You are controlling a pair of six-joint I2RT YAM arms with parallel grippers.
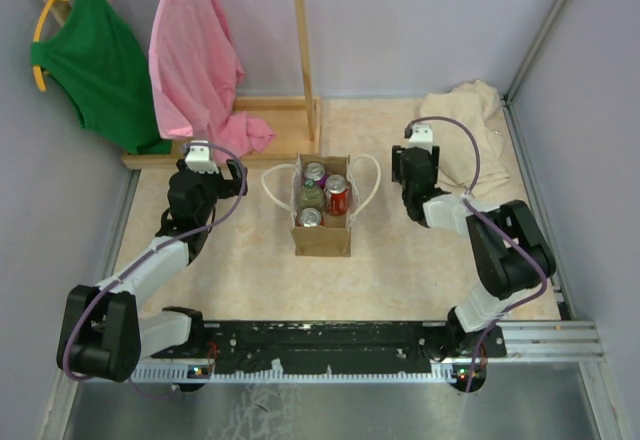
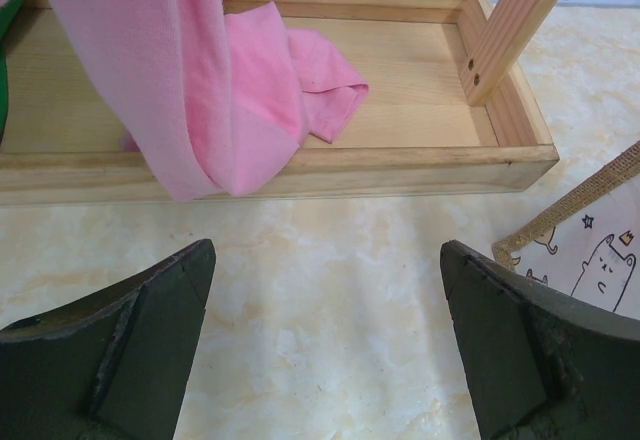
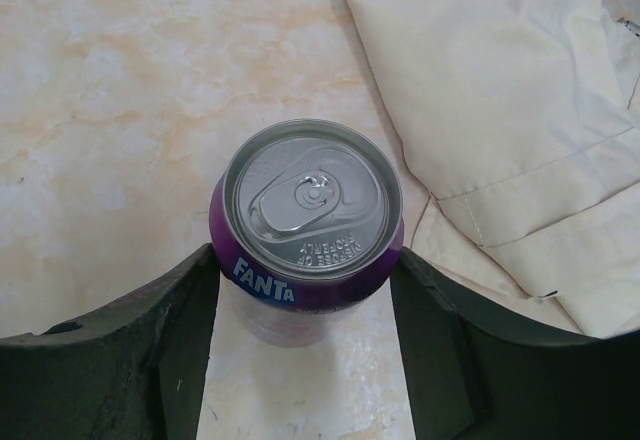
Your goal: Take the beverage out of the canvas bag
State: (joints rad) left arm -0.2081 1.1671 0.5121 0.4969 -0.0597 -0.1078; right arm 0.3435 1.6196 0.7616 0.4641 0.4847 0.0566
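The right gripper (image 3: 305,295) squeezes a purple can (image 3: 312,200), already out of the bag (image 1: 322,238) and to its right by the cloth (image 3: 500,90), likely to put it on the surface (image 3: 120,90). The left gripper (image 2: 325,260) is wide and holds nothing, just left of the bag. The bag stands in the middle with more cans (image 1: 337,198) inside.
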